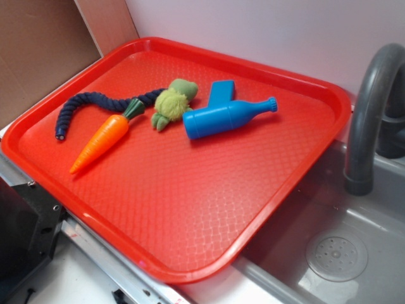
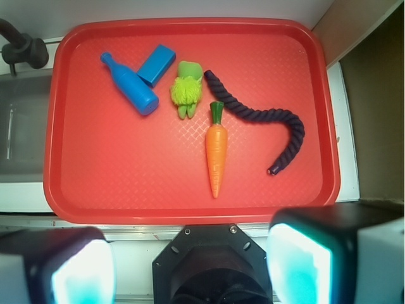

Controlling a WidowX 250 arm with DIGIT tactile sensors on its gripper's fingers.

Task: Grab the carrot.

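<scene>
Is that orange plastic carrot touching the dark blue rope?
Cannot tell. In the exterior view the smooth orange plastic carrot's green top meets the dark blue braided rope; the wrist view hints at a sliver of tray.

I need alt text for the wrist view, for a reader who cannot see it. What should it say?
Seen from above, a smooth orange plastic toy carrot lies on a red plastic tray, green top away from the camera. Beyond it lie a blue plastic bottle, a blue block, a fuzzy green plush toy and a dark blue braided rope. The end effector is open, short of the tray.
</scene>
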